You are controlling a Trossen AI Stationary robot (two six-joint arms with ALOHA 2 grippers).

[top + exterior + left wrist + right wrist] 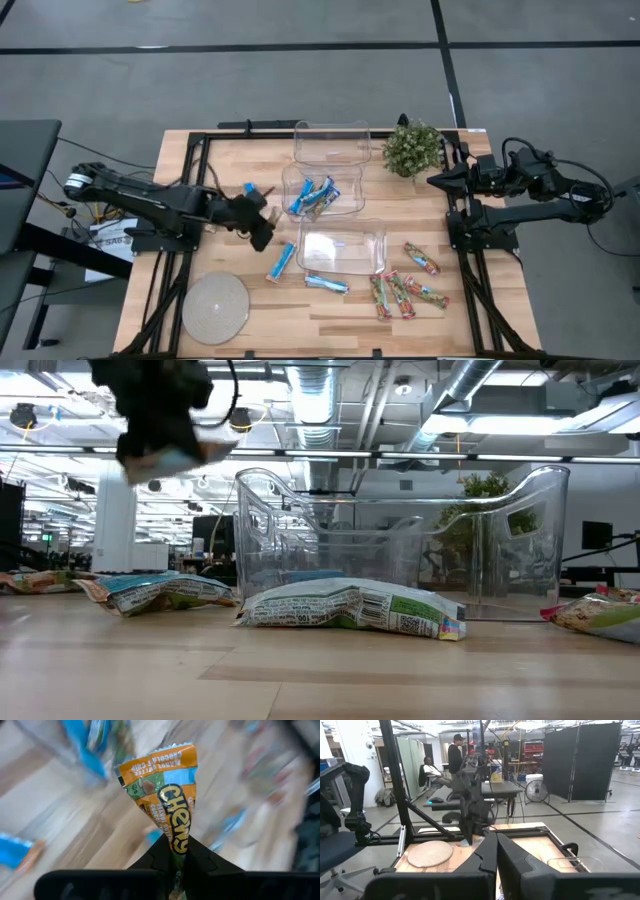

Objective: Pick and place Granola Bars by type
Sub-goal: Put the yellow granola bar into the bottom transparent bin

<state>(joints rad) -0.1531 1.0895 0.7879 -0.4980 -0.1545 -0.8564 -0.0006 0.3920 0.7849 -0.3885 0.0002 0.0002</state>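
The left gripper (176,851) was closed tight on one granola bar (165,795), an orange and blue one with the word "Chewy" on its wrapper. The bar stood out forward from between the two fingers (200,862), with its crimped end away from them, and it hung free above the wooden table (240,320). In the high view this gripper (262,235) was over the left part of the table, just beside the middle clear bin (350,180), which already held some blue bars (312,196).

On the table near the fingers lay a blue bar (281,262), and a little further another blue bar (327,284) in front of the near clear bin (372,236). A group of red, green and orange bars (405,292) lay well apart from the fingers, on the right side. A round woven mat (214,308) lay at the near left corner.

The right gripper (496,851) waited at the right edge of the table near a small plant (412,147), its fingers pressed together and holding nothing.
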